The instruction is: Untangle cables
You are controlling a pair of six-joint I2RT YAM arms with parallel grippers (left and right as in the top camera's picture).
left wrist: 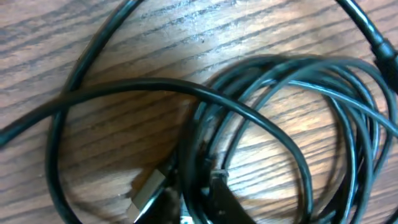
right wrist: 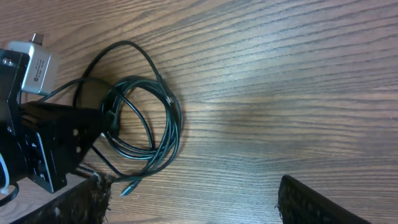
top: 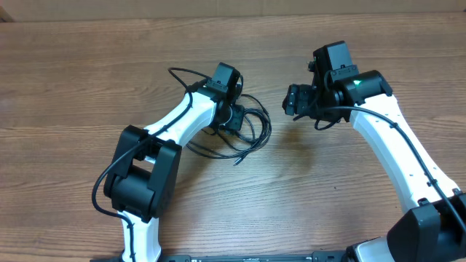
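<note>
The cables (top: 253, 125) lie as a tangle of thin black loops on the wooden table, just left of the middle. My left gripper (top: 234, 118) is down in the tangle's left side. In the left wrist view its dark fingers (left wrist: 227, 199) are shut on a bunch of cable strands (left wrist: 194, 168), with a silver plug (left wrist: 146, 190) beside them. My right gripper (top: 293, 102) hovers to the right of the tangle, apart from it. In the right wrist view it stands open (right wrist: 193, 208) over bare wood, and the cables (right wrist: 166, 118) lie ahead at the left.
One long loop (top: 182, 73) runs out from the tangle behind the left arm. A loose plug end (right wrist: 127, 185) points toward the front. The left arm's wrist (right wrist: 43, 143) sits over the tangle's left side. Bare wooden table (top: 349, 189) surrounds the tangle.
</note>
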